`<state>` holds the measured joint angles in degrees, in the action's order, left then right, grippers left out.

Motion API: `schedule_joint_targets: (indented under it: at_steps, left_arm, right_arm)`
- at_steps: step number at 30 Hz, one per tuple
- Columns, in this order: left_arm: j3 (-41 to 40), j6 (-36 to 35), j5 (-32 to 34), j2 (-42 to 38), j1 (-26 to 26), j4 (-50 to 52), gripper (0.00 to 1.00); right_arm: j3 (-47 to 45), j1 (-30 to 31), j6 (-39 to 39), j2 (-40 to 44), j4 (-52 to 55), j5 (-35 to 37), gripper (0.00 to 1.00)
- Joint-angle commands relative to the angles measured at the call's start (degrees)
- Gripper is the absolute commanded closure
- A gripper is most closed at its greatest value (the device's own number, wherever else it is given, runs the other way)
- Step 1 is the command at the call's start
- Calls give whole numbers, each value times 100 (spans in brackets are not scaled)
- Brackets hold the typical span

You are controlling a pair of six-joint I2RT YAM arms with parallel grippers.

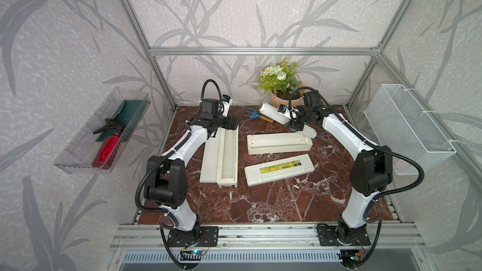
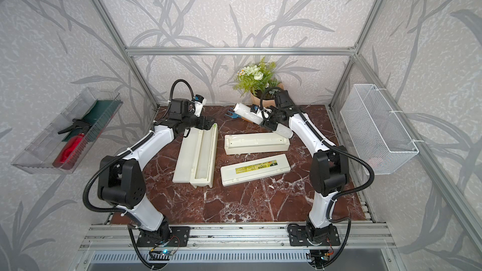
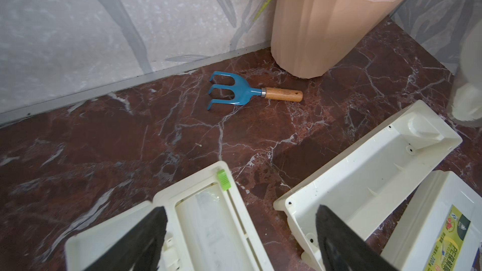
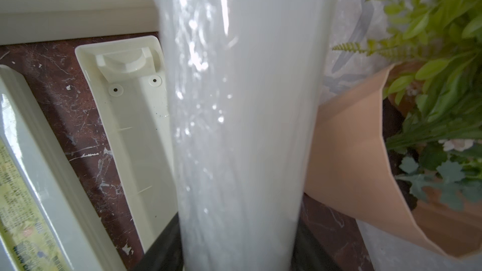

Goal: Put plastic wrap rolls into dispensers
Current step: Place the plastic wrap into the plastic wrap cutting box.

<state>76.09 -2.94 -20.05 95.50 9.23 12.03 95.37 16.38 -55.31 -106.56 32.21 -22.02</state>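
My right gripper (image 1: pixel 296 124) (image 4: pixel 236 243) is shut on a plastic wrap roll (image 1: pixel 271 112) (image 4: pixel 240 100), a glossy white cylinder held tilted over the far right end of an empty cream dispenser (image 1: pixel 279 149) (image 4: pixel 138 126). Its lid (image 1: pixel 280 169) (image 3: pixel 448 230), with a yellow-green label, lies flat just in front. A second dispenser (image 1: pixel 210 162) (image 3: pixel 167 199) lies open on the left with another roll (image 1: pixel 230 159) (image 3: pixel 208 228) inside. My left gripper (image 1: pixel 230 125) (image 3: pixel 242 211) hangs open over that box's far end, holding nothing.
A blue hand rake (image 1: pixel 254 113) (image 3: pixel 234 92) and a beige plant pot (image 1: pixel 280 96) (image 3: pixel 326 27) sit at the back, close to the held roll. A clear bin with a red spray bottle (image 1: pixel 107 149) hangs on the left wall, a white wire basket (image 1: pixel 407 126) on the right.
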Motion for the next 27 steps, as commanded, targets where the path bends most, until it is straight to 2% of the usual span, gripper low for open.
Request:
schedule_joint_targets:
  at_steps: [1, 7, 13, 27]
  left_arm:
    - [-155, 67, 141, -333, -65, 1, 11]
    - [-327, 26, 236, -515, -87, 105, 11]
    - [-455, 0, 309, -610, -95, 93, 11]
    - [-333, 48, 206, -425, -92, 71, 11]
  right_arm:
    - [167, -30, -715, -100, -524, -724, 66]
    - [426, 127, -1254, -388, 252, -948, 67]
    - [15, 163, -1391, -335, 376, -1149, 67]
    - [-29, 295, -1865, -447, 1060, -492, 67]
